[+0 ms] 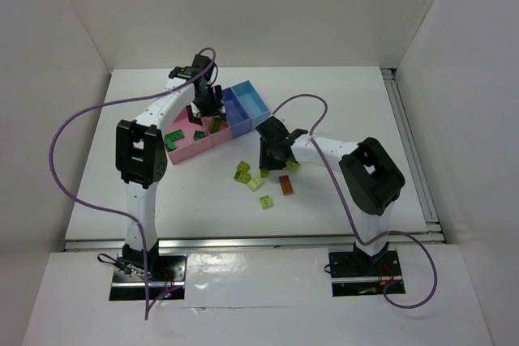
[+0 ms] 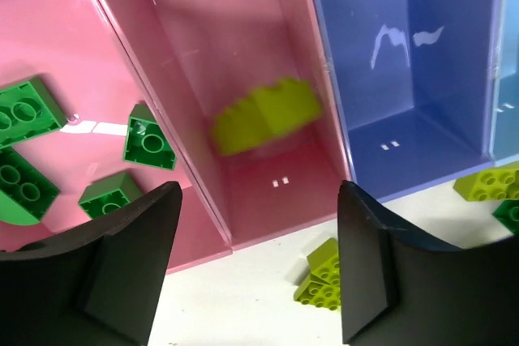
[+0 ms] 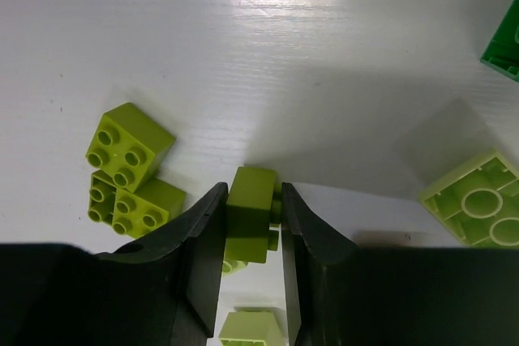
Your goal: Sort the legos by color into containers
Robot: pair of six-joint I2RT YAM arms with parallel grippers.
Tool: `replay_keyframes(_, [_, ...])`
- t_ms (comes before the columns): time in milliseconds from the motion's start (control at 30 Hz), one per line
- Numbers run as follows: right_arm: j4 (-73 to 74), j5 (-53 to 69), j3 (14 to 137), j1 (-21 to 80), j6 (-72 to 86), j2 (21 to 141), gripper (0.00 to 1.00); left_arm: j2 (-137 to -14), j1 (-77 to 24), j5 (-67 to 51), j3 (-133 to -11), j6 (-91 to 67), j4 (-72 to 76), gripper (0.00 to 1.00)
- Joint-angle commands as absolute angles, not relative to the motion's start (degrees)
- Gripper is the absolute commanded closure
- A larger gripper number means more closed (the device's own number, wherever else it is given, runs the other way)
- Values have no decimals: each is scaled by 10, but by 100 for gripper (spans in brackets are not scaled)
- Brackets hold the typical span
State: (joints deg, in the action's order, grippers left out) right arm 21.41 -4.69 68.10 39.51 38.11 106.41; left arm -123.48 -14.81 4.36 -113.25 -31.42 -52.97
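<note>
Top external view: the row of four joined bins point(image 1: 243, 111) lies slanted on the table point(image 1: 349, 119), its two pink bins at the eight o'clock end and the light blue bin at the two o'clock end. The left claw point(image 1: 208, 109) hangs over the pink bins. The right claw point(image 1: 269, 161) is low over the table at five o'clock from the row, among loose bricks, with an orange-brown brick point(image 1: 286, 185) just beside it at four o'clock.

Left wrist view — this claw is released, its fingers point(image 2: 130, 265) wide apart with nothing between them. Past the gap, inside the second pink bin point(image 2: 268, 30), a yellow-green brick point(image 2: 266, 115) shows blurred; I cannot tell whether it rests on the bin floor. The first pink bin point(image 2: 105, 62), at nine o'clock, holds four dark green bricks point(image 2: 148, 137). The dark blue bin point(image 2: 405, 79) adjoins at three o'clock.

Right wrist view — this claw is clenched on a second yellow-green brick point(image 3: 251, 212), one finger on each side, down at the table. At nine o'clock two lime bricks point(image 3: 130, 172) lie touching each other. At three o'clock a paler brick point(image 3: 478, 200) lies underside up.
</note>
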Motion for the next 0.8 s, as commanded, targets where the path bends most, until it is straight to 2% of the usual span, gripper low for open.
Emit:
replay_keyframes(0, [198,-47,707,401,391,1067,83,-1191,-149,28,-1144,-309,-523,18])
replay_keyframes(133, [218,-74,735,406,385,1056,94,-1159,-142,23,-1158,-304,-523,17])
replay_keyframes(267, [238,-100,793,411,367,1050,94,-1108,-127,39,-1129,-322,-523,18])
replay_keyframes(433, [259,-99,914,417,324,1091,94,-1021,-99,155,-1048,-386,-523,17])
replay_keyframes(500, [259,-93,958,423,309,1128,94,-971,-85,156,-987,-402,-517,16])
replay_keyframes(533, [265,-93,1001,423,297,1141,94,-956,-85,156,-969,-402,-509,11])
replay_keyframes(767, [254,-45,1166,428,285,1281,93,-844,-67,137,-845,-417,-490,12])
